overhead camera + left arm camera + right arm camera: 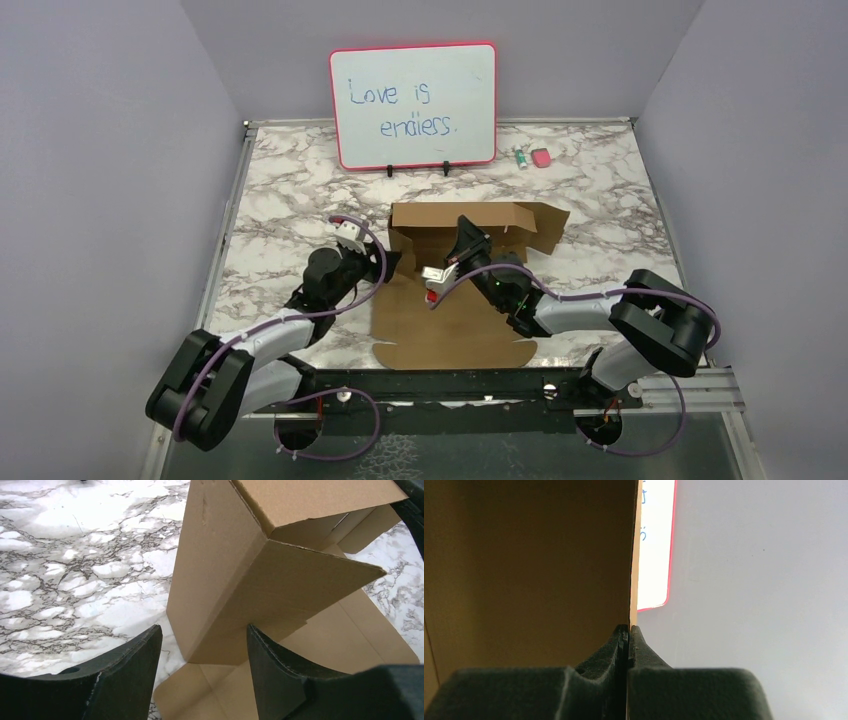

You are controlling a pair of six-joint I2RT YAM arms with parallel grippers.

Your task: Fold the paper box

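The paper box sits half-raised in the middle of the marble table; its flat panel lies toward the arms and its back wall stands in front of the whiteboard. The right gripper pinches the thin edge of an upright cardboard wall, fingers pressed together on it; the left gripper hangs at the box's left corner with fingers spread, a slanting flap just ahead of the gap; whether it touches them I cannot tell.

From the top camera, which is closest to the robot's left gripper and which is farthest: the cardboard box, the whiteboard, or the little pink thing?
1. paper box: right beside the left gripper, on its right.
2. whiteboard: standing at the back, middle.
3. little pink thing: back right, past the whiteboard.
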